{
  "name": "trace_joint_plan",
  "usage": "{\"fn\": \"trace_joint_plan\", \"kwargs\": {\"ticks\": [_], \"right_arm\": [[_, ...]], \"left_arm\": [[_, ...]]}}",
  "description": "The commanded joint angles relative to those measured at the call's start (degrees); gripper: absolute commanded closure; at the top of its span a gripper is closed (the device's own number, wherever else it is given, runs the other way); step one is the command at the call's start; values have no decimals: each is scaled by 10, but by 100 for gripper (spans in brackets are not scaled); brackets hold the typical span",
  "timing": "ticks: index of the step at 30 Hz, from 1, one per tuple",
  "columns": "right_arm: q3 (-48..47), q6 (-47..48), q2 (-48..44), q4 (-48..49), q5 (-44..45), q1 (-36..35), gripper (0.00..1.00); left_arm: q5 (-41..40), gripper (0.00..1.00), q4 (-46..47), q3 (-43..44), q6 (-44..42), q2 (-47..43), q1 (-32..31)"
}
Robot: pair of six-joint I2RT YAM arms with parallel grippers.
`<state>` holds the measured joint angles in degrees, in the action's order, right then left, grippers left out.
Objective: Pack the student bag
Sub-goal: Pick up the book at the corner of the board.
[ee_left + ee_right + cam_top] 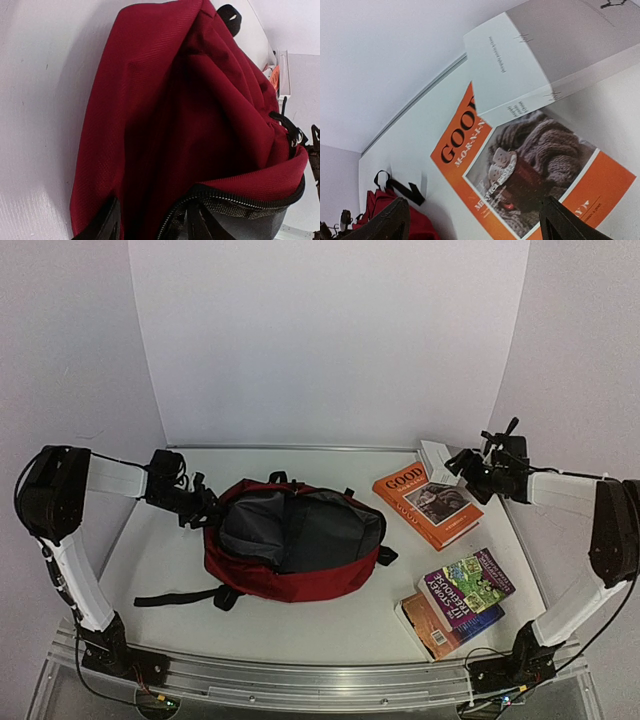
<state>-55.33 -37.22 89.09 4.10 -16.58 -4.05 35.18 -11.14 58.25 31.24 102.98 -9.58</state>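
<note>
The white table [330, 630] took up the whole floor of the scene, with one student bag [295, 540] on it, lying flat just left of centre. It was by far the biggest thing there. Its shell was dark red fabric, and the main compartment gaped upward, showing grey lining and a black zipper round the rim. One black strap [175, 597] trailed out over the table toward the near left. The left wrist view was filled mostly by the bag's red weave [175, 125].

There were four books, all on the right side. An orange one marked "GOOD" [427, 505] lay right of the bag. A white one [436, 458] lay over its far corner. Nearer the front sat a purple, busy-covered book [467, 585], stacked on another orange book [440, 625].

Two grippers were in view. The left gripper [205, 505] was right at the bag's left rim and touching it. Its fingers were partly open. The right gripper [462, 465] hung over the far right beside the white book. Its fingers [395, 222] were spread wide and held nothing, with the "GOOD" cover [520, 170] below them.
</note>
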Motion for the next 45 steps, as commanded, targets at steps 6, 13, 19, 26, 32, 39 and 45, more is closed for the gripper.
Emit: {"fn": "trace_joint_plan", "kwargs": {"ticks": [6,13,19,26,32,39,45], "right_arm": [[-5,-100,61,141,52,86,4],[-58,-157,152,183,32,96,2],[-79,-201,214,211,39,97,2],[-92,-255,272,248,59,102,2],[-116,-285,325,288,25,107,3],[-125,-321,370,359,-1,116,7],[-147,-348,407,406,-22,120,15]], "left_arm": [[-15,17,-21,-16,8,-183,5],[-27,4,-119,-3,-2,-281,12],[-19,0,-182,16,-7,-358,43],[-41,0,-244,39,-22,-408,55],[-48,0,-262,32,-22,-430,56],[-57,0,-269,25,-14,-447,57],[-74,0,-286,30,-10,-464,56]]}}
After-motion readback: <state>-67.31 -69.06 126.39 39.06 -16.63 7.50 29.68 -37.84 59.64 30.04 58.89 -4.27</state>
